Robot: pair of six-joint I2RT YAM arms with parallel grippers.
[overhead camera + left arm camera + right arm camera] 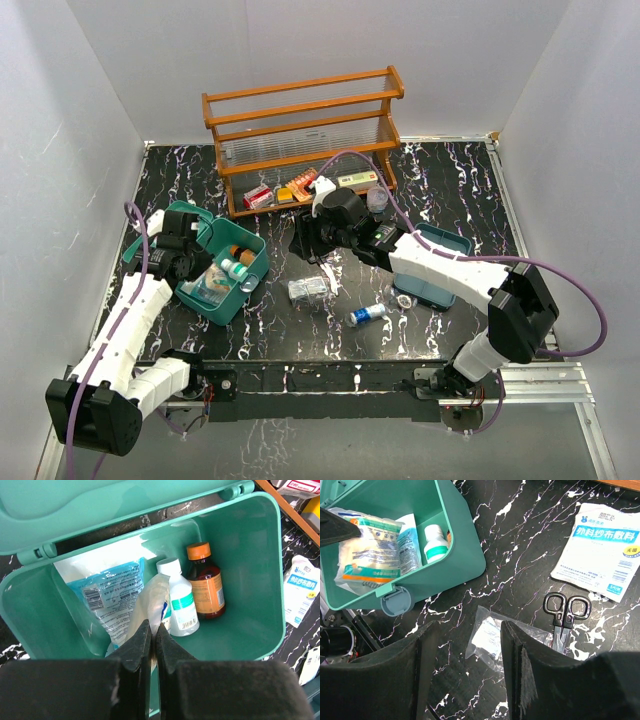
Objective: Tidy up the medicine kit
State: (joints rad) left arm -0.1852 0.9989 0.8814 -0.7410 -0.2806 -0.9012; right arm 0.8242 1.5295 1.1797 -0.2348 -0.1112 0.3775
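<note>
The teal medicine kit (245, 285) stands open at the left, its lid (185, 215) tipped back. Inside the kit (245, 580) lie a blue-and-white packet (107, 597), a white bottle (177, 600) and a brown bottle with an orange cap (205, 587). My left gripper (152, 630) is shut on a pale soft packet (150, 602) and holds it over the box's near side (200, 272). My right gripper (467, 630) is open and empty above a clear plastic bag (487, 637) on the table, right of the kit (465, 555).
Black-handled scissors (565, 611) and a white gauze packet (600, 550) lie right of the clear bag. A wooden rack (300, 130) with small boxes stands at the back. A blue-grey tray (440, 265) sits at the right, with a small blue-and-white bottle (367, 313) near the front.
</note>
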